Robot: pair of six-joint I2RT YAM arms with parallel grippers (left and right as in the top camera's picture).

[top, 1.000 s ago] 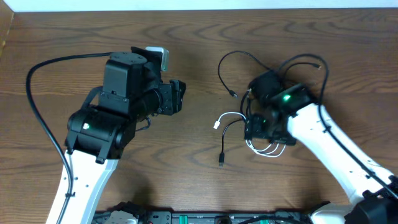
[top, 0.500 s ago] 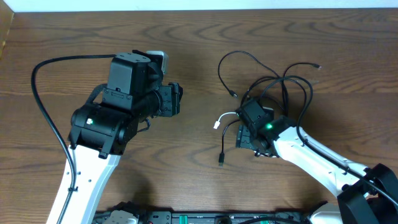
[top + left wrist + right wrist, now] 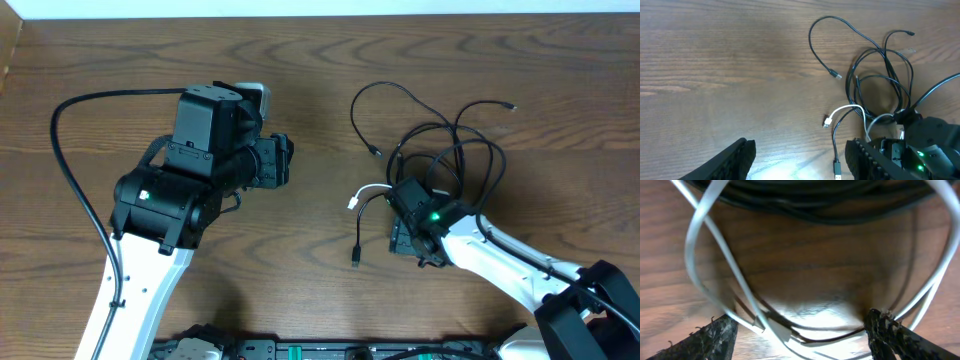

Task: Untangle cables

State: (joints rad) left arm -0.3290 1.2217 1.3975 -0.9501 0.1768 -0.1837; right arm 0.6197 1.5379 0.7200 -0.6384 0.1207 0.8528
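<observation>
Now | right gripper [image 3: 801, 335] jaws astride white cable [image 3: 846, 108] | black cables [image 3: 815, 207] beyond

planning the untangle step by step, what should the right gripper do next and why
Probably close the right gripper on the white cable: its jaws stand open with white loops lying between them, nothing gripped yet.

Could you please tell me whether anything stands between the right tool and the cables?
Nothing visible does. The right tool hangs open directly over the cables, its fingers either side of the white cable loops, with only bare table beneath.
</observation>
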